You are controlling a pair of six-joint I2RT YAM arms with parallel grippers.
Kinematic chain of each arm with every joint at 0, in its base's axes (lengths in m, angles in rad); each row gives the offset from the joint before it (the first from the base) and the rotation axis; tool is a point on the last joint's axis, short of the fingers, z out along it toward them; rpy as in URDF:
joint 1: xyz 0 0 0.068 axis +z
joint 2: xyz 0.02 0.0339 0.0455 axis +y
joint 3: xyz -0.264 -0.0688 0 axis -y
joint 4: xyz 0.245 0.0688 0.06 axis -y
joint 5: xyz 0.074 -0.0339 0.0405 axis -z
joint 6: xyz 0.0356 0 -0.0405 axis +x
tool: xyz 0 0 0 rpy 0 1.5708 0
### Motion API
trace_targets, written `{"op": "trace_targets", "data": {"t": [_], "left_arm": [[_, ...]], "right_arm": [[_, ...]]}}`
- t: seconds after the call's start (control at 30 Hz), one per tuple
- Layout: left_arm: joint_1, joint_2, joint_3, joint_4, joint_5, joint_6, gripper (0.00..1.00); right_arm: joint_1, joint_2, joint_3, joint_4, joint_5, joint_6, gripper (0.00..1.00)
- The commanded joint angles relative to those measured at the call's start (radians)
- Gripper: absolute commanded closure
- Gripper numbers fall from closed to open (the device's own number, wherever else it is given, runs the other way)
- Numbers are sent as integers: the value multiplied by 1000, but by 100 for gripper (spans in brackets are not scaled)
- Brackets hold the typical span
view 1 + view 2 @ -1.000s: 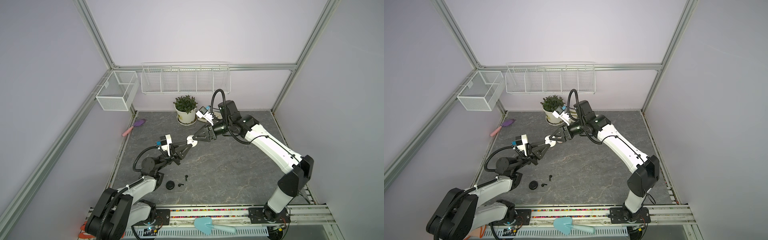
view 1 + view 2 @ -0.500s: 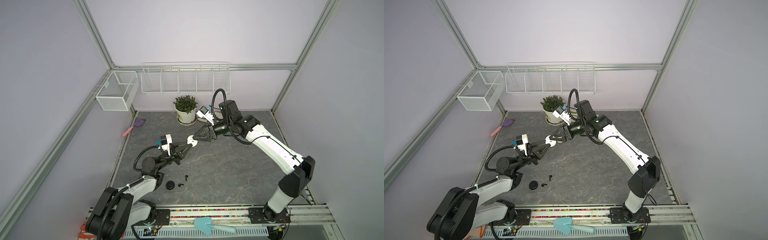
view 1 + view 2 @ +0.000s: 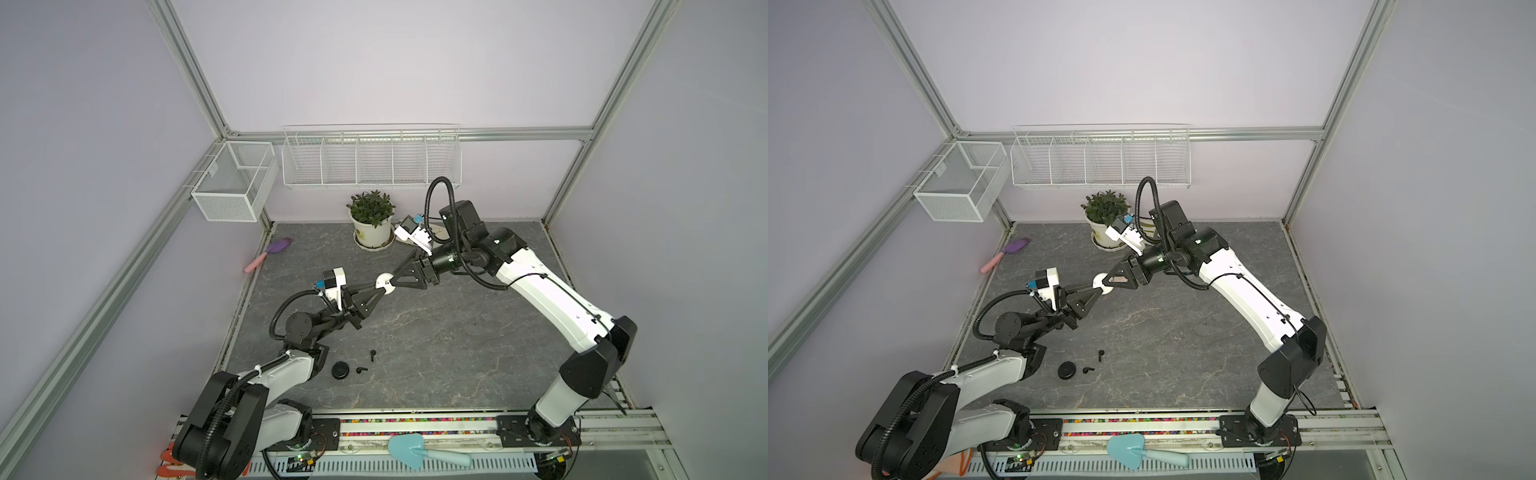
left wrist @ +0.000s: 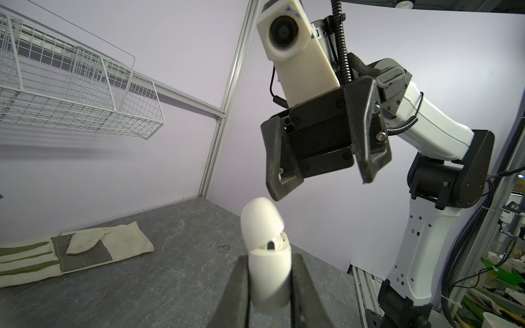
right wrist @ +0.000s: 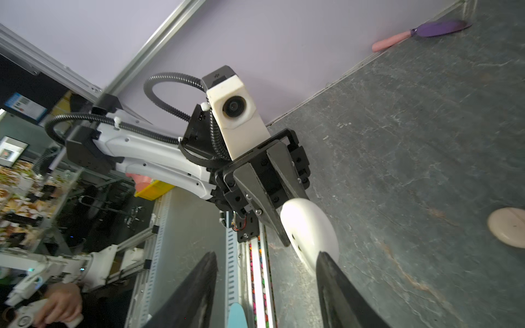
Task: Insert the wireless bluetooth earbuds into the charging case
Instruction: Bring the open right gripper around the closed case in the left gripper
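Front rail (image 3: 457, 424): a blue scoop (image 3: 406, 446) lies along it, at the near edge of the desk (image 3: 457, 353).
Near desk: and here's the black case (image 3: 340, 369), flat on the stone. The two black earbuds (image 3: 372, 354) lie loose just beside it, on the side nearer the middle, and neither is in a case.
Left hand (image 3: 376, 289): clamped tight on the base of the white case (image 4: 270, 275), which it holds up off the desk near the middle.
White case: its lid is ajar, tipped back from the base, with a narrow gap showing in the left wrist view.
In the gap: something small and dark sits there, possibly an earbud, but the view is too blurred to call it.
Right hand (image 4: 321, 190): fingers spread apart and gripping nothing. It points straight at the white case, one finger just beside the lid.
Cream case (image 5: 508, 227): flat on the desk, apart from both hands.
Glove (image 4: 85, 250): lying flat on the desk, close to a wall.
Plant pot (image 3: 372, 232): upright at the back of the desk, behind the right wrist.
Purple scoop (image 3: 270, 254): pink handle, lying against the left wall.
Back wall: a long wire rack (image 3: 372, 158) hangs there, with a mesh basket (image 3: 232, 187) by the left corner.
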State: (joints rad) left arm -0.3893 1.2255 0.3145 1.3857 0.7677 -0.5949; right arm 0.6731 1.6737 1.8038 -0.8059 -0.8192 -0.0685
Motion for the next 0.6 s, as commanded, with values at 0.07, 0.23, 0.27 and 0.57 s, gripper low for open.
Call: {"op": "trace_targets", "data": {"t": [0.07, 0.23, 0.27, 0.57], "left_arm": [[-12, 6, 51, 29, 66, -34, 100], [-27, 2, 58, 29, 88, -42, 100], [-30, 4, 57, 29, 88, -41, 100], [-40, -1, 61, 28, 90, -45, 100]], "right_arm": [[-38, -28, 75, -91, 75, -226, 38], [-51, 48, 119, -100, -22, -199, 36], [-52, 69, 134, -114, -40, -194, 36], [-47, 191, 220, -256, -196, -217, 48]]}}
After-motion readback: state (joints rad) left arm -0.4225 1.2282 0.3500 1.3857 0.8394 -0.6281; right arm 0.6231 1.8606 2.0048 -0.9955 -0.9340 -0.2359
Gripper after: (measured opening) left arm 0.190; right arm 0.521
